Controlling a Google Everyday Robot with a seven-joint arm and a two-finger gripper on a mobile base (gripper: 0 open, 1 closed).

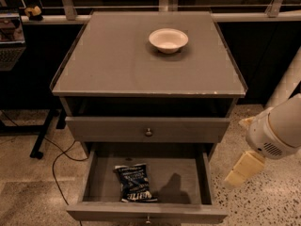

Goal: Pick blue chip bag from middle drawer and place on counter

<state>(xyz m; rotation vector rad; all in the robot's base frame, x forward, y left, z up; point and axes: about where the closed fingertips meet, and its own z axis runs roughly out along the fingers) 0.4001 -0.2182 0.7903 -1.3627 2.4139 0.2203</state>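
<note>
While the claw, wide open, hangs right of the middle drawer, the blue chip bag lies leftward inside it, long axis front-to-back.

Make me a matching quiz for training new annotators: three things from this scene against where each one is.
Things:
1 white bowl
2 gripper
3 blue chip bag

Places:
A lying in the open middle drawer
B standing on the counter
C outside that drawer, off to the picture's right

Pairs: 1-B, 2-C, 3-A
</note>
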